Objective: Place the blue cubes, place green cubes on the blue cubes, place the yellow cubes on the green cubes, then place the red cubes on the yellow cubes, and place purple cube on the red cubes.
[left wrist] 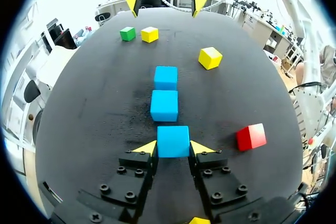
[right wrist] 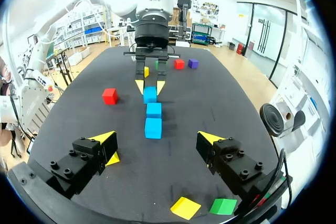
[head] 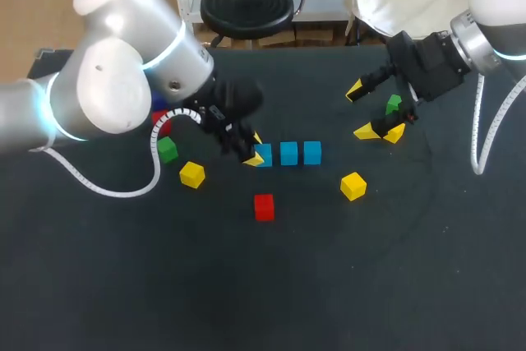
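Note:
Three blue cubes lie in a row at the table's middle. My left gripper point(left wrist: 174, 147) is shut on the end blue cube point(left wrist: 173, 140), a yellow tip on each side; the cube rests on the table. The other two blue cubes point(left wrist: 164, 105) point(left wrist: 166, 77) sit just ahead of it. In the head view that gripper point(head: 256, 150) is at the row's left end. My right gripper point(head: 362, 111) hangs wide open at the back right, holding nothing, above a green cube point(head: 394, 104) and a yellow cube point(head: 395, 133).
Loose cubes lie around: yellow point(head: 191, 174) and green point(head: 168, 150) at the left, yellow point(head: 353, 186) at the right, red point(head: 264, 206) in front of the row. Another red cube point(right wrist: 179, 64) and a purple cube point(right wrist: 193, 63) lie behind my left arm.

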